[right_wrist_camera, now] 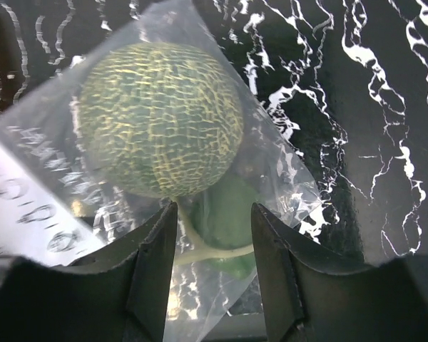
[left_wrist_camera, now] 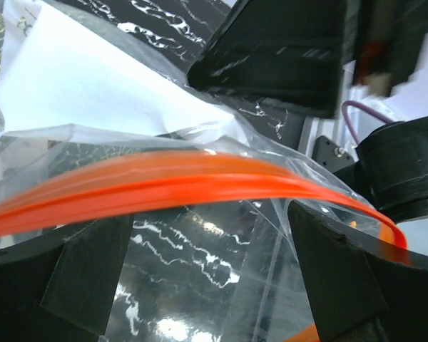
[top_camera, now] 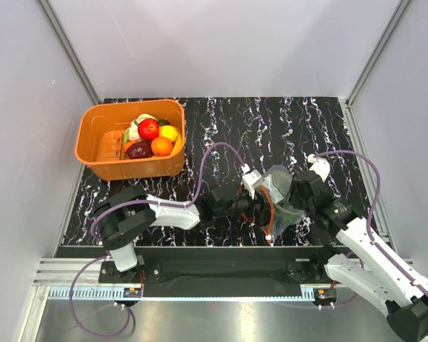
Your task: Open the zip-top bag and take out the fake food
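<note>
The zip-top bag (top_camera: 279, 191) lies crumpled on the black marbled table between my two grippers. Its orange zip strip (left_wrist_camera: 164, 182) arches across the left wrist view. My left gripper (top_camera: 260, 205) (left_wrist_camera: 210, 274) stands open, jaws wide on either side of clear plastic below the strip. Inside the bag (right_wrist_camera: 50, 164) sit a green netted ball of fake food (right_wrist_camera: 160, 117) and a smaller green piece (right_wrist_camera: 232, 214) with a pale stem. My right gripper (top_camera: 297, 198) (right_wrist_camera: 214, 253) is open, its fingers either side of that smaller piece through the plastic.
An orange basket (top_camera: 93, 117) stands at the back left, holding a red apple (top_camera: 148, 129), a maroon piece (top_camera: 138, 149), orange and yellow balls and a white piece. Grey walls close in the table on three sides.
</note>
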`<state>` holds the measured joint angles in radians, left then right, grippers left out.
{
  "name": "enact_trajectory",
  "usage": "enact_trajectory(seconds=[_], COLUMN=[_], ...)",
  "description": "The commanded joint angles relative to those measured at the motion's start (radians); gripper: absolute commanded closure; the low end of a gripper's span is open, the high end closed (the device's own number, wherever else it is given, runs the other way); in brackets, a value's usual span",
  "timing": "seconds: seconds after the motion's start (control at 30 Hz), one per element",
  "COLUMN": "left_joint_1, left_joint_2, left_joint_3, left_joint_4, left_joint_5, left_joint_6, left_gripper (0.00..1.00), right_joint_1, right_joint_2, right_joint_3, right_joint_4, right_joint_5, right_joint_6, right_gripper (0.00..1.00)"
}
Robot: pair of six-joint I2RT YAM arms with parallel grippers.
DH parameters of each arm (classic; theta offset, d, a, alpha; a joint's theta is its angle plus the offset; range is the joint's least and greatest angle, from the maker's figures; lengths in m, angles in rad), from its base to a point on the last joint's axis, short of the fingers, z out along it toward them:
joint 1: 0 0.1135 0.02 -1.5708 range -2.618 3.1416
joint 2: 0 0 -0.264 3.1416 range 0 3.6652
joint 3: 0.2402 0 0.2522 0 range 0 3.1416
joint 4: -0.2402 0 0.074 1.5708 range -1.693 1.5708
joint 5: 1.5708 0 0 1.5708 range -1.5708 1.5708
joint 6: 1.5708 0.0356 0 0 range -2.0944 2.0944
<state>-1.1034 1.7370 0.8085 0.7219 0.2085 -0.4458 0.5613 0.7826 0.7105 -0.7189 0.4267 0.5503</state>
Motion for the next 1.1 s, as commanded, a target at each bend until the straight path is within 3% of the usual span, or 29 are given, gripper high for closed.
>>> enact_trajectory(seconds=[0.0,0.57,0.83,1.07], left_joint_1=[-0.004,-0.001,0.011,0.017], left_joint_2=[0.027,0.073,0.119,0.141], left_joint_3=[0.017,0.069,0.135,0.182], left_joint_4=[0.136,0.183,0.093,0.019], left_joint_5=[0.025,-0.099,-0.144,-0.196], left_joint_6=[-0.037,-0.068,-0.065,-0.068], left_gripper=[0.05,0.03,0.04,0.15], right_joint_1=[-0.014,-0.014,-0.014,-0.014], right_joint_2=[-0.008,-0.071,-0.092,-0.077], right_joint_3=[-0.026,-0.059,-0.054,-0.063], right_joint_4=[0.094,0.081,0.065,0.085], right_joint_5=[0.000,-0.104,-0.121,-0.146], right_joint_6=[0.030,0.071,0.083,0.089], right_gripper=[0.48,0.46,0.45,0.44])
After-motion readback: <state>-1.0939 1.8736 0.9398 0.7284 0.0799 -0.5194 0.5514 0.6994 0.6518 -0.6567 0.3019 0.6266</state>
